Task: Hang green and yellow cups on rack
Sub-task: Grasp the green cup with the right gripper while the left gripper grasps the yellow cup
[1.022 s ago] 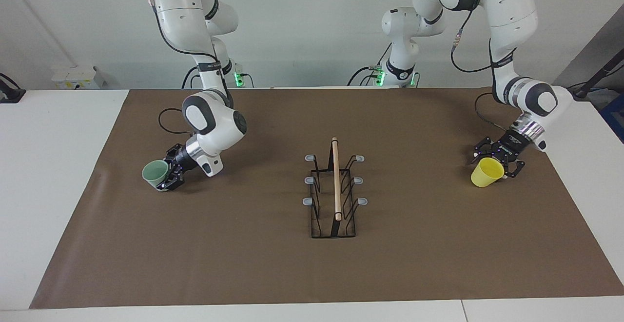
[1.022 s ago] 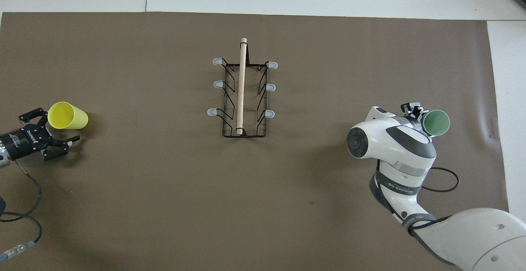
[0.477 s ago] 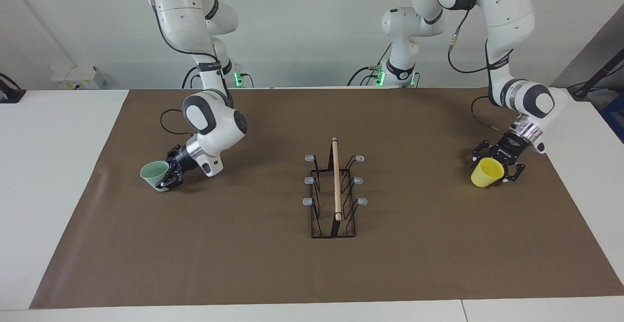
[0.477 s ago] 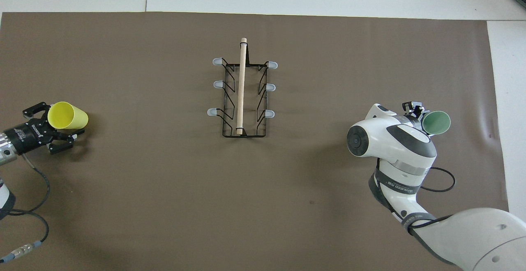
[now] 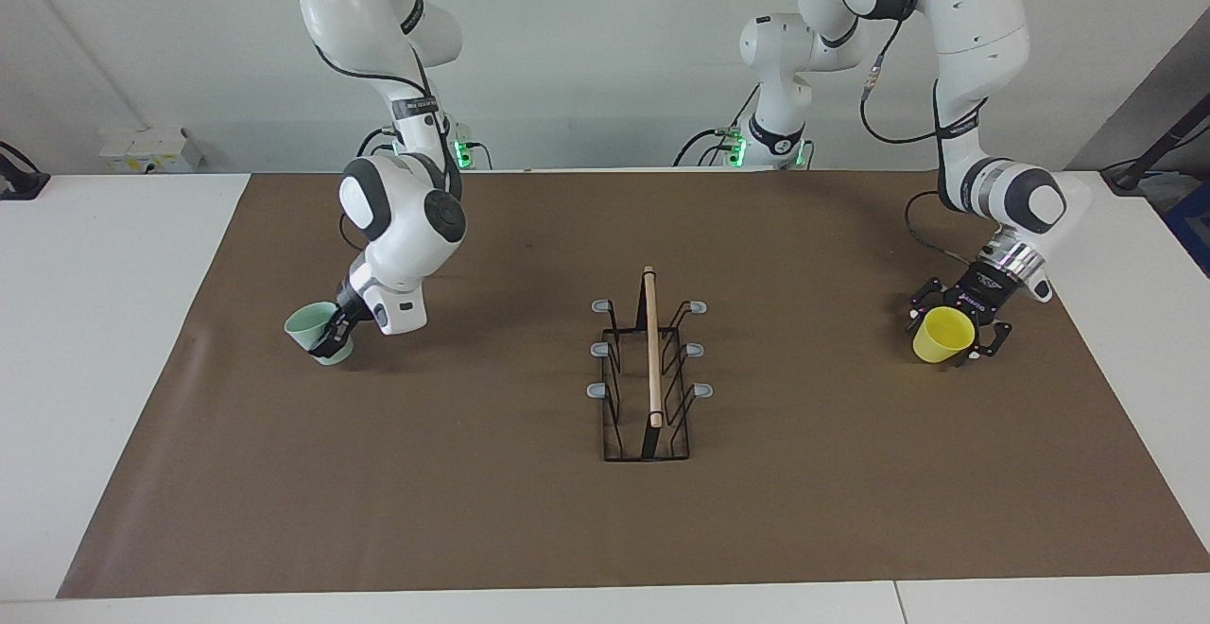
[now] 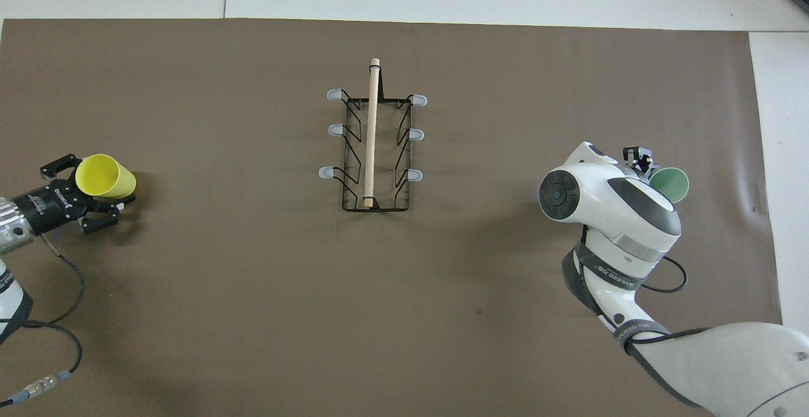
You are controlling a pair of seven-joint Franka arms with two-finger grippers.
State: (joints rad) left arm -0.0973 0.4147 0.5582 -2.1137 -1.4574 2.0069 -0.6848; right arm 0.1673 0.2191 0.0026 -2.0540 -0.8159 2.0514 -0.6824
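Observation:
The rack (image 5: 651,350) (image 6: 371,132), black wire with a wooden rod and grey-tipped prongs, stands mid-mat with nothing on it. A mint green cup (image 5: 307,326) (image 6: 673,184) is tilted just above the mat toward the right arm's end, with my right gripper (image 5: 331,336) (image 6: 652,174) closed around its body. The yellow cup (image 5: 941,340) (image 6: 110,178) stands upright toward the left arm's end, its mouth up. My left gripper is open, with one finger on each side of the cup.
A brown mat (image 5: 473,511) covers most of the white table (image 5: 95,321). A small white box (image 5: 151,147) sits on the table at the right arm's end, near the robots. Cables trail from both arms (image 6: 38,335).
My right gripper finished closing on the green cup and its wrist swung more upright, shifting the cup slightly toward the rack. My left gripper slid forward until its fingers straddled the yellow cup.

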